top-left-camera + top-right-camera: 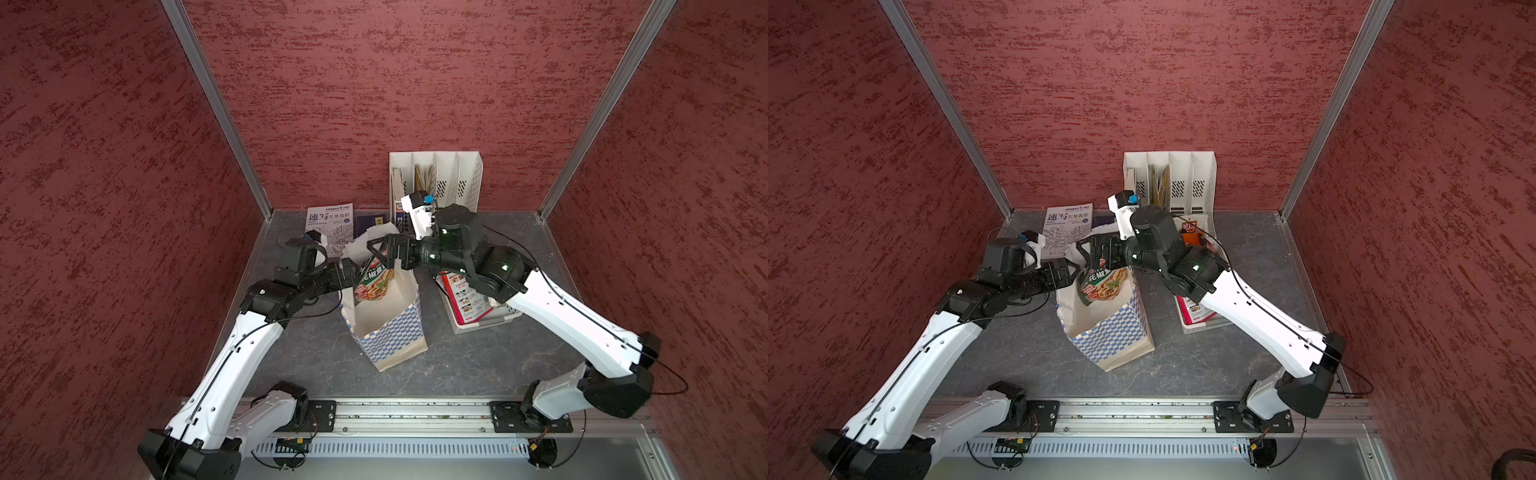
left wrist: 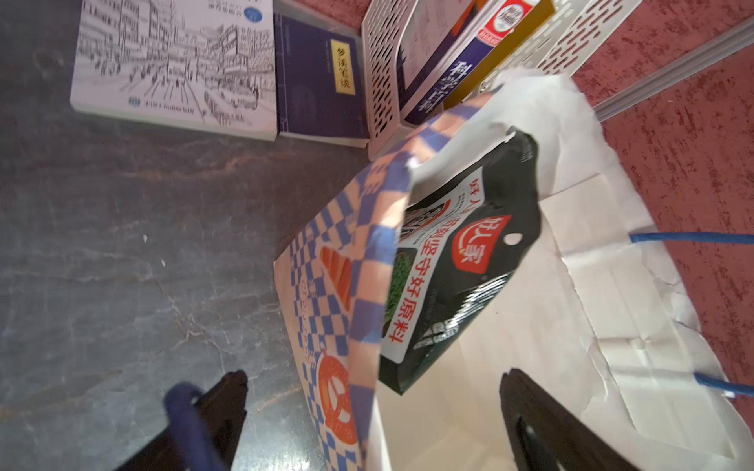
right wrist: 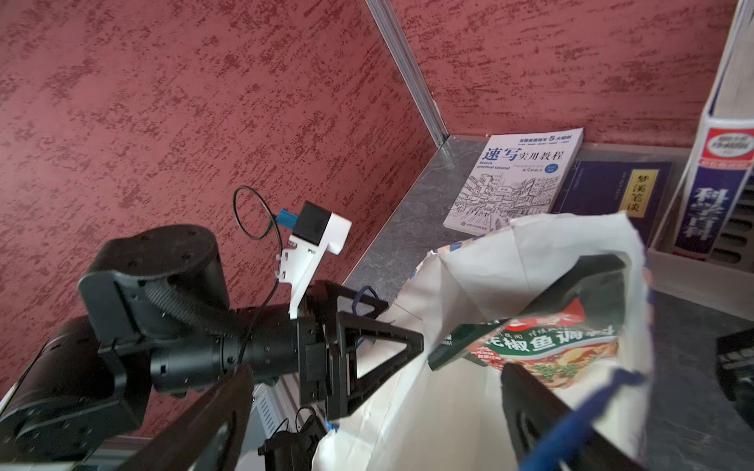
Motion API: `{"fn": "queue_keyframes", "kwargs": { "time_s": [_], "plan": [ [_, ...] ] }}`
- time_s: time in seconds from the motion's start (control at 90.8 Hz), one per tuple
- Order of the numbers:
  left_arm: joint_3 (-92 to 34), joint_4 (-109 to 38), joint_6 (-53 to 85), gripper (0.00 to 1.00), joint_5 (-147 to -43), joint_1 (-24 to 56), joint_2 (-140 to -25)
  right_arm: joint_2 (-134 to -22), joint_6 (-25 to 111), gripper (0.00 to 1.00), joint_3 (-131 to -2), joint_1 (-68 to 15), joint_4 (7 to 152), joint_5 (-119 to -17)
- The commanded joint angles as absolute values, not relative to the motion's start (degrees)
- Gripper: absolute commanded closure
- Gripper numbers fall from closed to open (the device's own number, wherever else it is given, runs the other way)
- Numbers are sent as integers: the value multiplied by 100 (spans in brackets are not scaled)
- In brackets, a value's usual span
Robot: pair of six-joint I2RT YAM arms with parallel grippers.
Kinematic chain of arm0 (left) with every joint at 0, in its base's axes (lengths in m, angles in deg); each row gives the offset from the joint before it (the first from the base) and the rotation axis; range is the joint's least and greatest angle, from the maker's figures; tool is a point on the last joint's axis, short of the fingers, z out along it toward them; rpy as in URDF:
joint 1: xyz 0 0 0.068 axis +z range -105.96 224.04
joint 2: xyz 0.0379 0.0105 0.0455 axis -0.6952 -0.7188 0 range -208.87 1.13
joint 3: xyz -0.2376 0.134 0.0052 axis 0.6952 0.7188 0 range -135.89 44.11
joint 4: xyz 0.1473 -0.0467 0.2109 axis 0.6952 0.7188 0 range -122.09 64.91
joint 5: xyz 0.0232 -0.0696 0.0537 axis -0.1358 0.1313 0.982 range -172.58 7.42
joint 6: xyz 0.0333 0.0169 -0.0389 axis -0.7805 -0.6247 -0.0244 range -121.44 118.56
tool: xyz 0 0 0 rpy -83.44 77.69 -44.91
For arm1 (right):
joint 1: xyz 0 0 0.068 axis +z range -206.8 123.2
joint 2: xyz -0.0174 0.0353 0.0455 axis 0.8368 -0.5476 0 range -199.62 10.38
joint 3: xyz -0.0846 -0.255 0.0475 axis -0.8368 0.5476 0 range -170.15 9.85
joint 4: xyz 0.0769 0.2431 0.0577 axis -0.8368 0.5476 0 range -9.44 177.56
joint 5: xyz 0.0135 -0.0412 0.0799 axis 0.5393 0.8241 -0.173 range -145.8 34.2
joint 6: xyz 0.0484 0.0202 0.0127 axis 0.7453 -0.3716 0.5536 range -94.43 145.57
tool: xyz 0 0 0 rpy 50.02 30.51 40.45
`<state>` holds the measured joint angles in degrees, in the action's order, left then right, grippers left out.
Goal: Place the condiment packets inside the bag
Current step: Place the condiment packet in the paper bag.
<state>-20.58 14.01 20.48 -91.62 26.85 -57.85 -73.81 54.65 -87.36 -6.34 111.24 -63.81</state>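
Condiment packets sit in two places. One black-and-green packet is in the mouth of the bag. The others lie in the white basket, partly under the right arm: a red-and-white packet and, in a top view, an orange packet.

The bag's rim is crumpled and gapes wide. The left gripper straddles the near-left wall with its jaws spread, one finger outside and one inside, pinching nothing. The right gripper hangs over the far rim, jaws likewise apart, and is not holding the packet. A blue cord handle sticks out from the rim.

Behind the bag it is crowded. A sketch book and a dark blue book lie flat, and a white file rack stands against the back wall. A strip of table separates the bag from the basket. Only a narrow bare stretch of grey marbled table lies between the bag and the front rail. Red textured walls close in three sides.

The packet in the bag lies slanted with its printed face up. Its long axis runs from the logo end under the right gripper down into the bag, along the wall on the left gripper's side.
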Motion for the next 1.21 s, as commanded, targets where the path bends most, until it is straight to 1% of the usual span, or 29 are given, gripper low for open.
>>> {"fn": "queue_keyframes", "kwargs": {
  "time_s": [0.0,0.055,0.176,0.231,0.331,0.452,0.518,0.617,0.727,0.793,0.859,0.937,1.047,1.201],
  "plan": [
    [-2379,1306,885,0,-9206,2607,-5919,-7260,5124,2,-8632,-813,11670,-6763],
    [-2521,1268,519,0,-9241,2557,-6016,-7145,5186,2,-8568,-872,11869,-6668],
    [-2725,1094,-185,0,-9467,2431,-6209,-6873,5263,2,-8252,-952,12067,-6112],
    [-2792,998,-815,0,-9253,2181,-6280,-6723,5256,2,-8088,-989,11993,-6057],
    [-2787,840,-2225,0,-8339,1561,-6354,-6592,5244,1,-7883,-1013,11792,-6306],
    [-2522,596,-3981,0,-7771,1111,-6355,-6619,5175,1,-7762,-1013,11670,-6896],
    [-2573,615,-4420,0,-7661,1057,-6444,-6524,5144,1,-7584,-1013,11497,-7101],
    [-2895,743,-4615,0,-7429,1015,-6677,-6265,5078,1,-7355,-1013,11415,-7149],
    [-3341,1110,-4169,0,-7148,981,-6790,-5963,5037,1,-7167,-1013,11492,-6996],
    [-3685,1537,-3368,0,-7232,990,-6768,-5825,5019,2,-7109,-1017,11554,-6872],
    [-3965,2008,-2283,0,-7450,994,-6689,-5703,4994,1,-7068,-1028,11639,-6721],
    [-3985,2477,-1088,0,-7975,1049,-6479,-5573,4987,2,-7045,-1035,11724,-6563],
    [-3513,2802,440,0,-8815,1260,-6008,-5411,4981,1,-6953,-1048,11750,-6427],
    [-2883,2890,1868,0,-10152,1781,-5461,-5193,4949,2,-6819,-1056,11748,-6218]
  ]
}}
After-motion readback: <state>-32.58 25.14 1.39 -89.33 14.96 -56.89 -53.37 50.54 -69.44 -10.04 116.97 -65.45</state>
